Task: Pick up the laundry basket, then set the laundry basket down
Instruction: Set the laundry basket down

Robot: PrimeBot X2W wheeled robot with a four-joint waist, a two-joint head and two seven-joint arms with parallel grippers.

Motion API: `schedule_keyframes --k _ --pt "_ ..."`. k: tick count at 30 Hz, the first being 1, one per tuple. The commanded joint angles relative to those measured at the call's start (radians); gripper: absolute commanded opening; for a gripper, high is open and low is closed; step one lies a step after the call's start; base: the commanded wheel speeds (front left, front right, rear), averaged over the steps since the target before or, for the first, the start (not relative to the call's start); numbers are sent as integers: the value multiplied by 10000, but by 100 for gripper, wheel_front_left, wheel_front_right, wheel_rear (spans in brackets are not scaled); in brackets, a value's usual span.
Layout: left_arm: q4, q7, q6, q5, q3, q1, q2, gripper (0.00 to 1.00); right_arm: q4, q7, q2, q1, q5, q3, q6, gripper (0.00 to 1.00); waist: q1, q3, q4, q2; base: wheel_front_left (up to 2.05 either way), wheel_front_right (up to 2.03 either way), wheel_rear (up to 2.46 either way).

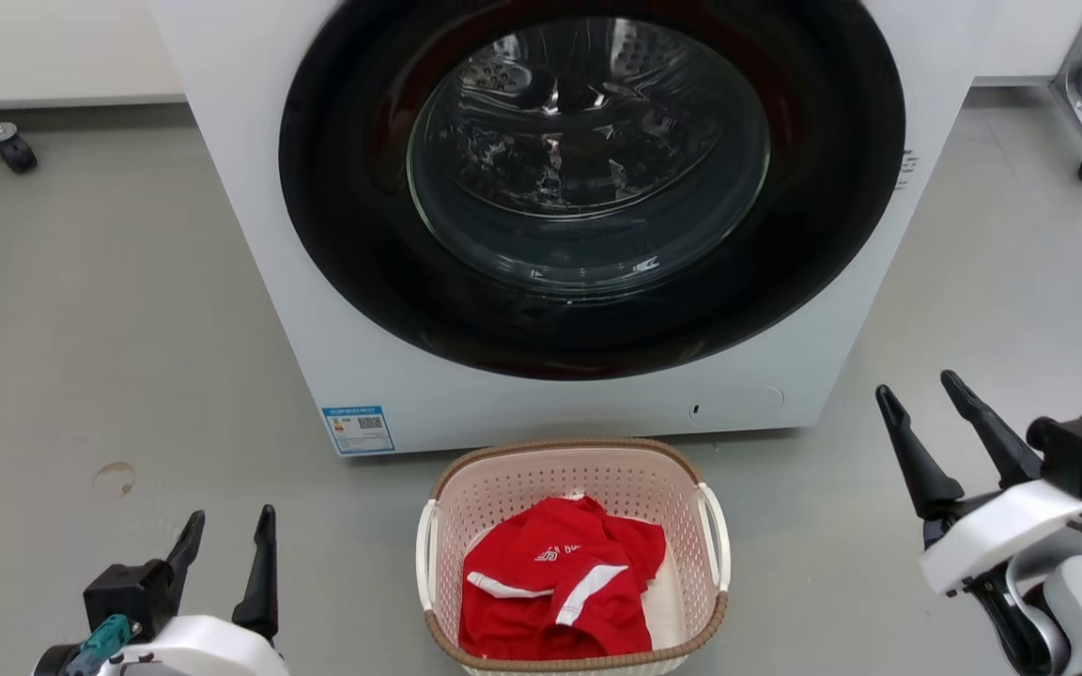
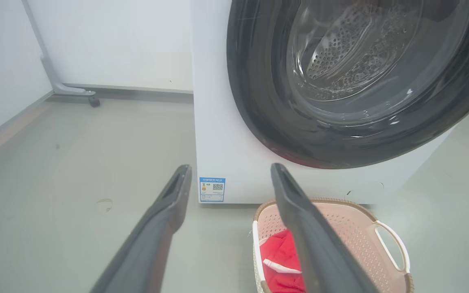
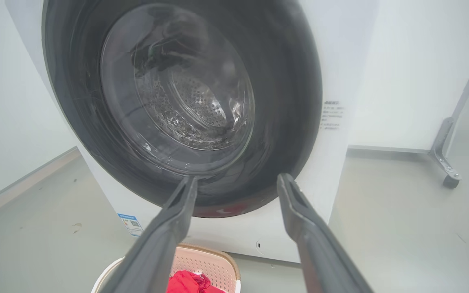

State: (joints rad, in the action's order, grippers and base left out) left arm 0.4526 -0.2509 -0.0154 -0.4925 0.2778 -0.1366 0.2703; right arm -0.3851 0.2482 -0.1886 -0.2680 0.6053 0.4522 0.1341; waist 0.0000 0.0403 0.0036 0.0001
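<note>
The left gripper [image 1: 231, 514] hangs low, jaws spread and empty. Between the arms the basket [image 1: 597, 479] sits on the floor just before the washer [image 1: 250, 235], a red shirt [image 1: 560, 582] inside. It looks light and stiff, and its white side handles [image 1: 425, 554] seem the natural holds. The right gripper [image 1: 917, 385] hangs well apart from it, jaws spread too.

Grey floor [image 1: 81, 329] carries the washer [image 1: 588, 188] and, before it, the laundry basket [image 1: 579, 479].
</note>
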Motion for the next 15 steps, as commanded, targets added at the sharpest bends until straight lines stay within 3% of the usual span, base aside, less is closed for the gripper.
schedule_keyframes --k 1,15 --pt "-528 -20 -181 82 -439 -12 323 100 354 136 -198 198 -122 -163 -34 100 0 -281 -50 -1 0 0 0" --pt "-4113 1498 -1286 96 -528 2075 983 100 1600 136 257 2141 -614 -1721 -34 100 0 -587 105 -1 0 0 0"
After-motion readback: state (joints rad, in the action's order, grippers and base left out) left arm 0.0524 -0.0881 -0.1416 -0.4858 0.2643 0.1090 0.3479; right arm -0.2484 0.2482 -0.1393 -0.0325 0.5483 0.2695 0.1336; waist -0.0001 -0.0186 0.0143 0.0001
